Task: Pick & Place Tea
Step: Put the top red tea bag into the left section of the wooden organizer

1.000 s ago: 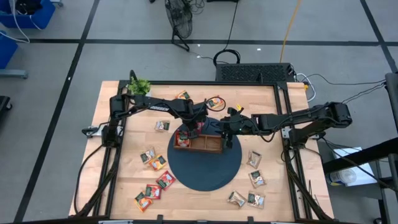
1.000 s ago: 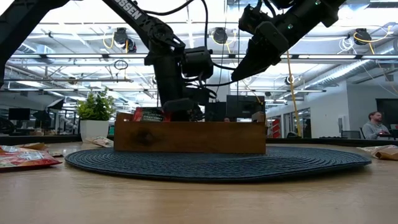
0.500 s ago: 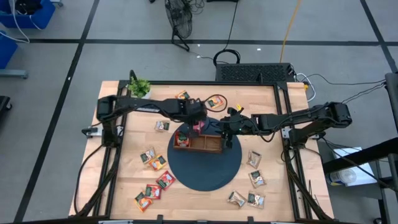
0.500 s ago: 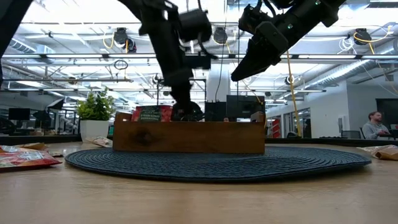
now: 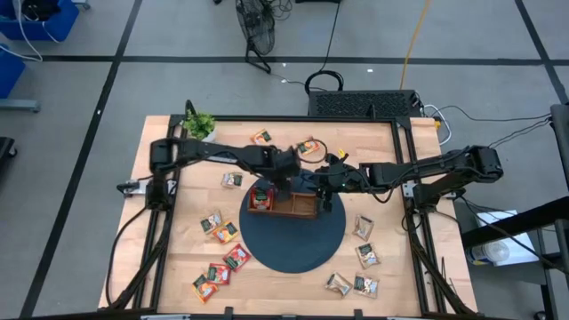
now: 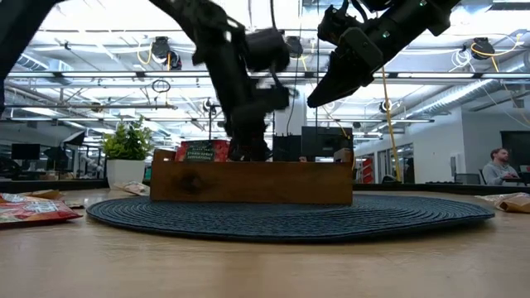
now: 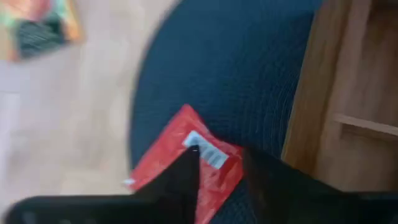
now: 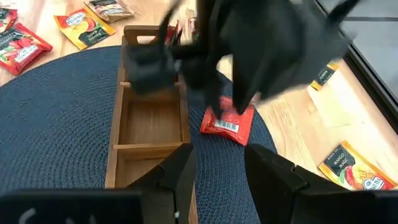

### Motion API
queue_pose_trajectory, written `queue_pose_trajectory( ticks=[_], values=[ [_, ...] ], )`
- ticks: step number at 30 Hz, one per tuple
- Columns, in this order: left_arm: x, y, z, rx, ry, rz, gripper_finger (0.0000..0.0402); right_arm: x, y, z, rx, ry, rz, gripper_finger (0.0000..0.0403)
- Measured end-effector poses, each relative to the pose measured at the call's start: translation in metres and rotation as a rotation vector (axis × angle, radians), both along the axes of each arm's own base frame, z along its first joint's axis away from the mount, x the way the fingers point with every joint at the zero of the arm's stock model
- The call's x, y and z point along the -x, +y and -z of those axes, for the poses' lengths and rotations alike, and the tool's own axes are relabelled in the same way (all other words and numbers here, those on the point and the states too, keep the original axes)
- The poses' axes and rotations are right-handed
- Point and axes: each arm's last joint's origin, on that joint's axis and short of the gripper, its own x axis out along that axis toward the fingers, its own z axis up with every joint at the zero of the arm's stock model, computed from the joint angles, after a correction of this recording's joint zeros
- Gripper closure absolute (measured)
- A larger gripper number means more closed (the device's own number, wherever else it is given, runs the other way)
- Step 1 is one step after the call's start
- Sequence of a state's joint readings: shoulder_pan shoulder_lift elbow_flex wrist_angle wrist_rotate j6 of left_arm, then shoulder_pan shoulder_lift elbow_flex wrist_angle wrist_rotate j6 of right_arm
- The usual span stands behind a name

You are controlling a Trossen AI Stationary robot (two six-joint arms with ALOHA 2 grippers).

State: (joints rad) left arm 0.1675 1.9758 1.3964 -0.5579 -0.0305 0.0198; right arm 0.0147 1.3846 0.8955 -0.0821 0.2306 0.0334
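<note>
**Left end effector over a red sachet beside the tray**

Left end effector [image 5: 283,174] is seen above the far edge of the round dark mat [image 5: 293,253], just past the wooden tray [image 5: 286,211] on its 12 o'clock side. Its fingers [image 7: 186,171] are parted, and a red sachet [image 8: 227,122] lies flat on the mat right under them, outside the tray and close to its far wall; whether the fingertips touch it cannot be told. A second red sachet [image 6: 201,151] stands upright in the tray's compartment at 9 o'clock, its top edge showing above the wall in the low view. The other two compartments are seen bare in the right wrist view.

The right end effector [image 5: 325,183] hangs in the air over the 3 o'clock end of the tray, with its fingers [image 8: 180,171] apart and nothing between them.

More sachets are spread over the bench [image 5: 382,142]: two orange ones [image 5: 308,147] at 12 o'clock, a mixed group [image 5: 217,227] at 9 o'clock of the mat, red ones [image 5: 219,273] toward 7 o'clock, and beige-and-green ones [image 5: 364,228] at 3 to 5 o'clock. A small potted plant [image 5: 199,124] stands at the bench's 11 o'clock corner. A seated person [image 6: 499,166] is seen far back in the room.
</note>
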Motion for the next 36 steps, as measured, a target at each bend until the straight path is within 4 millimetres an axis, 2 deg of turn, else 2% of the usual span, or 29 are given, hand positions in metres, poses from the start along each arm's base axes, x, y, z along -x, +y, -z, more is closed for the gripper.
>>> queue_pose_trajectory(
  ticks=[7,11,14,17,20,27,29,31,36],
  values=[
    [-0.002,0.001,0.033,0.013,0.111,-0.022,0.0177,0.0,0.0,0.0,0.008,0.002,-0.004,0.0273],
    [-0.003,0.003,0.042,0.022,0.143,0.021,0.0155,0.0,0.0,0.0,0.014,0.003,-0.007,0.0273],
    [-0.003,0.007,0.051,0.032,0.166,0.021,0.0155,0.0,0.0,0.0,0.015,0.001,-0.007,0.0273],
    [-0.002,0.012,0.056,0.037,0.178,0.013,0.0175,0.0,0.0,0.0,0.015,0.001,-0.007,0.0273],
    [-0.002,0.014,0.057,0.03,0.181,0.039,0.0218,0.0,0.0,0.0,0.016,0.001,-0.008,0.0273],
    [-0.002,0.014,0.057,0.01,0.18,0.071,0.0374,0.0,0.0,0.0,0.014,0.0,-0.007,0.0273],
    [-0.001,0.013,0.054,0.01,0.178,0.067,0.0384,0.0,0.0,0.0,0.014,0.0,-0.007,0.0273],
    [0.0,0.013,0.048,0.006,0.172,0.071,0.0377,0.0,0.0,0.0,0.014,0.0,-0.007,0.0273],
    [0.007,0.005,0.022,-0.009,0.151,0.084,0.0388,0.0,0.0,0.0,0.014,0.0,-0.007,0.0273]
  ],
)
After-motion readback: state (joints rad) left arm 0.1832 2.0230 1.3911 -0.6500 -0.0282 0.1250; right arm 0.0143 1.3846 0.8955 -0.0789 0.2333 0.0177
